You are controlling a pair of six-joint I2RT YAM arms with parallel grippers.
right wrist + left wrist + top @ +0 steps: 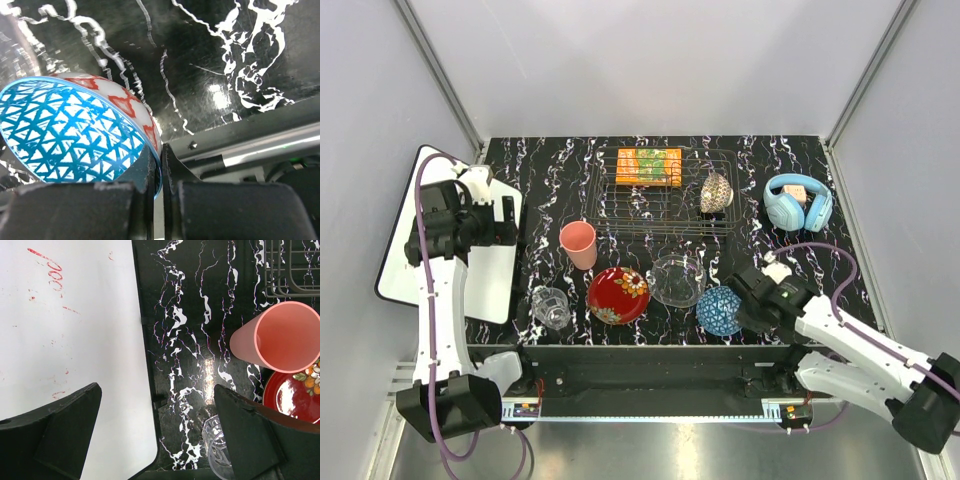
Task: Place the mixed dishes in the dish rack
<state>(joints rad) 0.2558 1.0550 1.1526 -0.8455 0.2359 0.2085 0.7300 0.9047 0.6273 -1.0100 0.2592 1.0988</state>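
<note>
Your right gripper (161,167), low in frame, pinches only the rim of the blue patterned bowl (75,130), which may slip when lifted; your left gripper (157,400) gapes empty.

Lab test cell: white panels (650,60), aluminium framing (440,75)

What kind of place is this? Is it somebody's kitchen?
Likely a robot lab booth, not a kitchen: a left arm and right arm bolted at the table edge, bare walls, and a dish rack beside headphones.
</note>
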